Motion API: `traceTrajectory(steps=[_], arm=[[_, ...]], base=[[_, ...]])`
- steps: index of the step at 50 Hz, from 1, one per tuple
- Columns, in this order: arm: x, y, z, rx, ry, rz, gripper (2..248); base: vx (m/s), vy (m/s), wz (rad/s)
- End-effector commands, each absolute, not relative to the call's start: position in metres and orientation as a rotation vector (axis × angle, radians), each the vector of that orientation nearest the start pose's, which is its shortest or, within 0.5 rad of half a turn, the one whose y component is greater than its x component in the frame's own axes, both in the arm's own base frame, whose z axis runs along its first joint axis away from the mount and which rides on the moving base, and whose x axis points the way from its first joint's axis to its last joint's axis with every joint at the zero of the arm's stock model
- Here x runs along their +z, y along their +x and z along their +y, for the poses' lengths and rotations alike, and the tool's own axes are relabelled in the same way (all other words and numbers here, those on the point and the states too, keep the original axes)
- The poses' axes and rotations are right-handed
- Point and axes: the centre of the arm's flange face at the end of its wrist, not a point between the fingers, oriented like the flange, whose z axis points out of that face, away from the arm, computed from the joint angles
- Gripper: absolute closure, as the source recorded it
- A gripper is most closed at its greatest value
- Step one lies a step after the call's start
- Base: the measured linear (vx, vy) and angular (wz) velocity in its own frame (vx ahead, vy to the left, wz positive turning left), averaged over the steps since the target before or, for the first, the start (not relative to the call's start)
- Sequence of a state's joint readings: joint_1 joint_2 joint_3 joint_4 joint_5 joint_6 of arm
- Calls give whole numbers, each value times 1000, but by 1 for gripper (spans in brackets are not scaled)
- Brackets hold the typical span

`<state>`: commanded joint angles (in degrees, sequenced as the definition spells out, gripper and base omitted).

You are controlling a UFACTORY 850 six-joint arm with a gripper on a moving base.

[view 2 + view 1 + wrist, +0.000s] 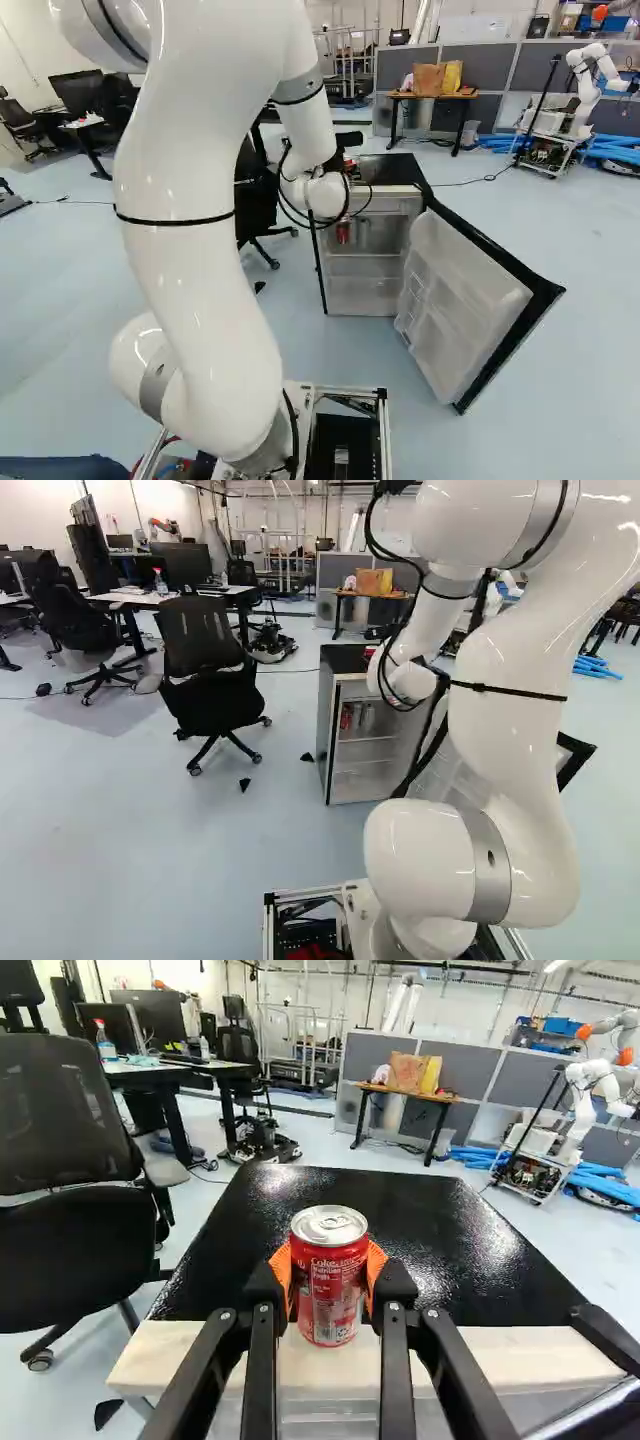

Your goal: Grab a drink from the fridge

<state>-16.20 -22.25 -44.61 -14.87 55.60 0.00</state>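
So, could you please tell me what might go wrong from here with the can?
The can could slip, since only the two orange pads hold it by its sides. Its base might knock the fridge top at the front edge if the arm dips, as it looks close. The open door, swung out to the right, might be bumped if the base turns.

Wrist view: the can (328,1285) bears white lettering, "Coke" above "Nutrition Facts". Remaining print: too small.
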Motion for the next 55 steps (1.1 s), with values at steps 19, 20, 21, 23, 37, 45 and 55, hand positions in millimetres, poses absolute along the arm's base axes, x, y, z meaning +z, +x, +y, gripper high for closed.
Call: traceTrajectory(steps=[19, 20, 21, 23, 37, 45, 55], arm=[[361, 546, -127, -1989, -2571, 44, 157], [361, 547, -127, -1989, -2570, 42, 157], [361, 548, -126, -1989, -2569, 40, 157], [361, 550, -125, -1990, -2566, 36, 157], [361, 551, -124, -1989, -2565, 33, 157], [361, 551, -124, -1989, -2565, 33, 154], [361, 551, -124, -1989, -2565, 33, 91]], base=[[0, 0, 0], [0, 0, 0], [0, 0, 0], [0, 0, 0], [0, 0, 0], [0, 0, 0], [0, 0, 0]])
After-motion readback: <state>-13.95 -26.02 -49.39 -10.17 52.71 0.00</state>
